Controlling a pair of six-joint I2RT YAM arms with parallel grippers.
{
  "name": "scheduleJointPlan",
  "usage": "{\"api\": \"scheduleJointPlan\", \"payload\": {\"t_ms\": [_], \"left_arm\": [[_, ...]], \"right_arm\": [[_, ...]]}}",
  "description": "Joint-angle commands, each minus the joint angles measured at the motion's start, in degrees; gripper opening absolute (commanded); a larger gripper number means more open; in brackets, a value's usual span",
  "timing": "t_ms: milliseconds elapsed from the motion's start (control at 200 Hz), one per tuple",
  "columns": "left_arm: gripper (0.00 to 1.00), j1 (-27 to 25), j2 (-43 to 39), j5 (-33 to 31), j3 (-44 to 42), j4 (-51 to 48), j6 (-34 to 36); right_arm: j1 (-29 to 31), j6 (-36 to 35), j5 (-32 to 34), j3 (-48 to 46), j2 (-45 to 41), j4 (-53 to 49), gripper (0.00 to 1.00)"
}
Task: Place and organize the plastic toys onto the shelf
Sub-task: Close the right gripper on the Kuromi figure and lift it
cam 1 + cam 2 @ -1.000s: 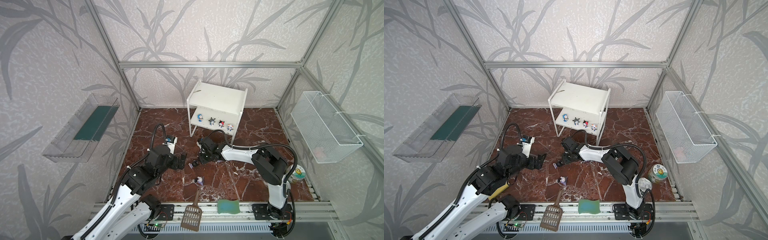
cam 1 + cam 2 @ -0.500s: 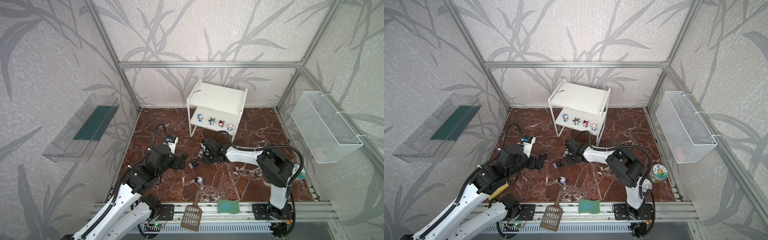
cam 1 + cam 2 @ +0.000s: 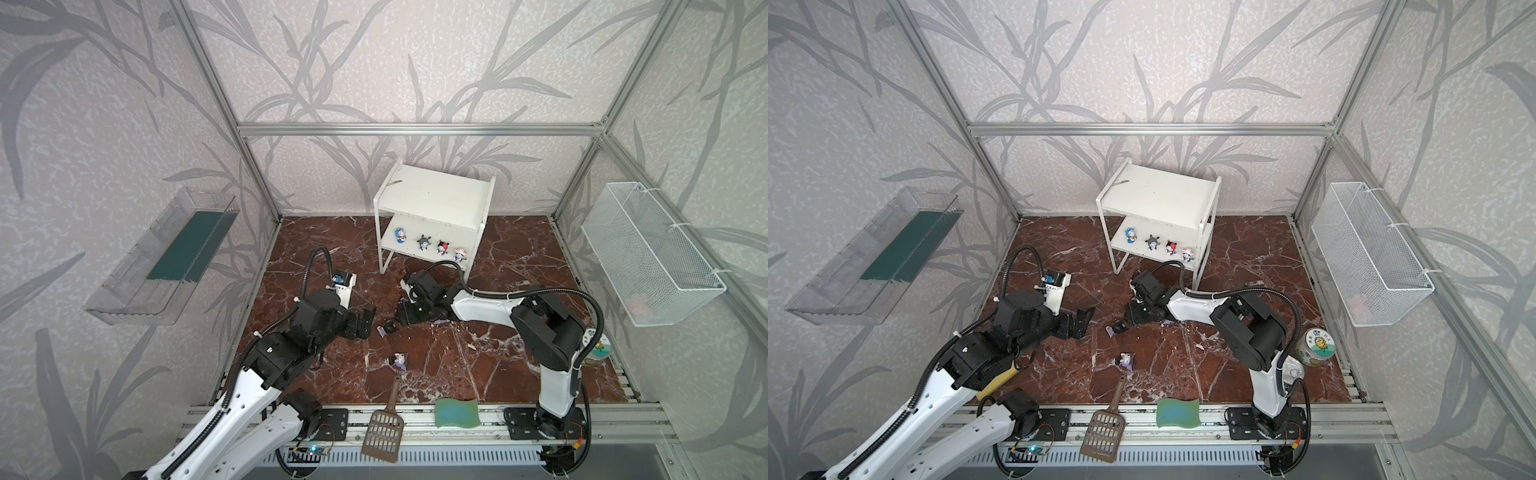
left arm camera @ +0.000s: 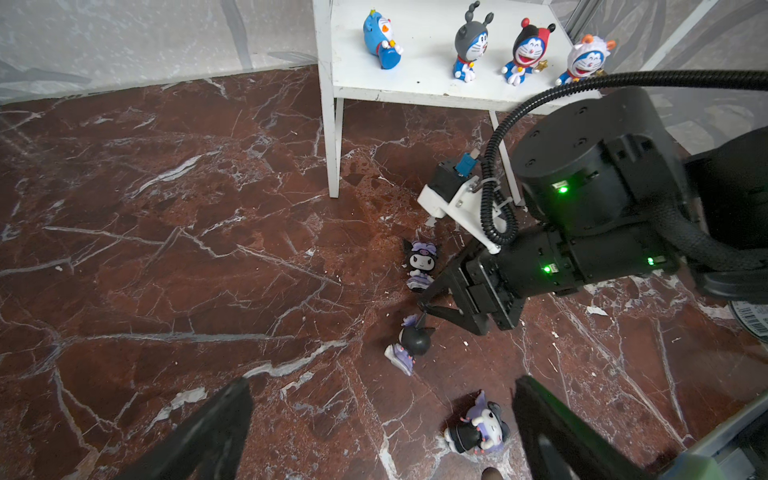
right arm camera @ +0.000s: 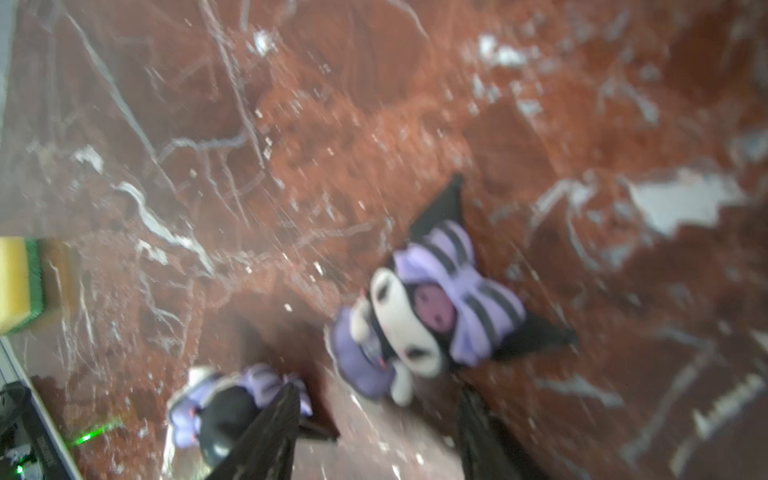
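The red marble worktop (image 3: 478, 365) carries the white shelf (image 3: 434, 199) at the back. The right arm (image 3: 486, 307) lies low across the worktop, just in front of the shelf's right leg. In the left wrist view its cable (image 4: 665, 79) crosses before the right end of the lower board.

A wire basket (image 3: 648, 253) hangs on the right wall and a clear tray (image 3: 162, 266) on the left wall.

The left fingers (image 3: 366, 319) stand wide and hold nothing. The right fingers (image 4: 430, 306) are partly apart, with nothing between them.

Along the front edge lie a brown scoop (image 3: 384, 432) and a green sponge (image 3: 457, 413). A round tin (image 3: 1316, 347) stands at the right.

Four toys (image 3: 423, 242) stand in a row on the lower board. Three purple toys lie on the worktop:
- The bow-capped toy (image 4: 420, 266) lies face up, just beside the right fingers.
- The dark-headed toy (image 4: 409, 345) is at a right fingertip; whether it touches, I cannot tell.
- The tipped toy (image 4: 478, 428) lies nearer the front.
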Motion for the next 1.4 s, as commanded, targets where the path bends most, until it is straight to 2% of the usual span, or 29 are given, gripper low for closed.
{"api": "scheduleJointPlan", "payload": {"t_ms": [0, 155, 250, 490, 585, 725, 855, 935, 1000, 1035, 1125, 1210, 1290, 1395], "left_arm": [[0.99, -0.01, -1.56, 1.75, -0.48, 0.65, -0.82], [0.99, 0.01, -4.41, 3.82, -1.10, 1.05, -1.56], [0.99, -0.02, -6.13, 4.74, -1.31, 0.98, -1.71], [0.99, -0.04, -7.89, 6.31, -1.53, 1.66, -1.98], [0.99, -0.07, -7.56, 6.91, -1.20, 1.73, -2.05], [0.99, -0.04, -8.01, 6.82, -1.02, 1.33, -2.15], [0.99, -0.09, -9.23, 6.34, -1.29, 1.41, -2.97], [0.99, -0.10, -9.47, 5.92, -1.47, 1.67, -3.03], [0.99, -0.08, -9.47, 5.11, -1.41, 1.69, -2.86], [0.99, -0.06, -9.37, 4.80, -1.46, 1.92, -2.85], [0.99, -0.10, -8.82, 4.42, -1.45, 2.21, -2.84], [0.99, -0.06, -8.34, 4.11, -1.26, 1.90, -2.70], [0.99, -0.08, -8.27, 3.06, -1.19, 1.59, -2.31], [0.99, -0.04, -7.72, 2.50, -1.20, 1.60, -1.65]], "right_arm": [[1.27, 5.63, 3.21, 2.95, 2.98, -0.30, 0.63], [3.91, 10.43, 13.11, 7.23, 6.45, -4.59, 0.61], [6.21, 11.54, 18.96, 11.19, 8.59, -9.88, 0.52], [10.77, 9.87, 27.47, 17.61, 10.82, -20.62, 0.28], [12.81, 8.10, 28.41, 14.50, 7.92, -18.58, 0.24], [13.04, 4.21, 29.56, 4.79, -0.67, -11.43, 0.20], [12.79, 1.18, 29.89, -3.59, -8.31, -6.96, 0.19], [12.18, 0.21, 27.94, -6.37, -10.71, -5.14, 0.19], [11.62, -0.63, 23.57, -7.41, -11.02, -2.47, 0.23], [11.60, -0.92, 21.26, -6.79, -10.55, -2.41, 0.30], [9.73, -1.75, 17.89, -3.75, -8.48, -3.69, 0.64], [9.19, 0.33, 16.92, -0.67, -5.97, -5.83, 0.88], [7.43, 3.19, 13.05, 2.59, -3.63, -9.11, 0.88], [6.75, 8.30, 13.45, 3.15, -3.43, -7.48, 0.82]]}}
